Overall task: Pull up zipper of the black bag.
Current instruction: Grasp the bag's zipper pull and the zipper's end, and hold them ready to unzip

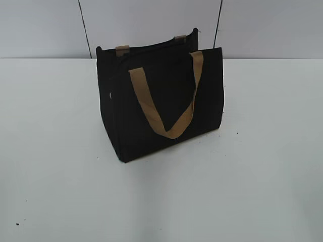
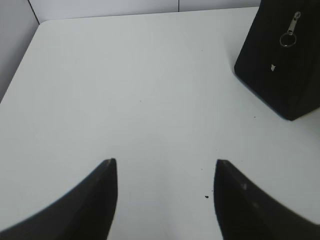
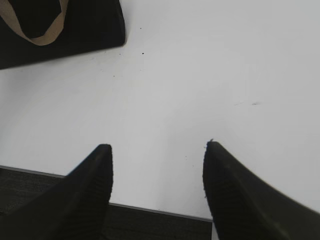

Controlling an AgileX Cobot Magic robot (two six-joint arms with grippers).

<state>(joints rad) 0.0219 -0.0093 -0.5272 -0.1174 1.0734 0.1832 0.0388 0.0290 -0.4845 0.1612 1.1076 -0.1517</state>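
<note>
The black bag (image 1: pixel 161 101) stands upright on the white table (image 1: pixel 60 151), with a tan strap handle (image 1: pixel 169 108) hanging down its front. In the left wrist view the bag's end panel (image 2: pixel 285 70) shows at the upper right, and the zipper's silver ring pull (image 2: pixel 289 36) hangs on it. My left gripper (image 2: pixel 165 167) is open and empty, well short of the bag. In the right wrist view the bag's lower corner (image 3: pixel 85 30) and a loop of strap (image 3: pixel 37 32) show at the top left. My right gripper (image 3: pixel 157 150) is open and empty near the table's edge. Neither gripper shows in the exterior view.
A grey panelled wall (image 1: pixel 151 20) stands behind the table. The table's front edge (image 3: pixel 150 210) and dark floor beyond it show in the right wrist view. Small dark specks (image 2: pixel 206 196) lie on the tabletop.
</note>
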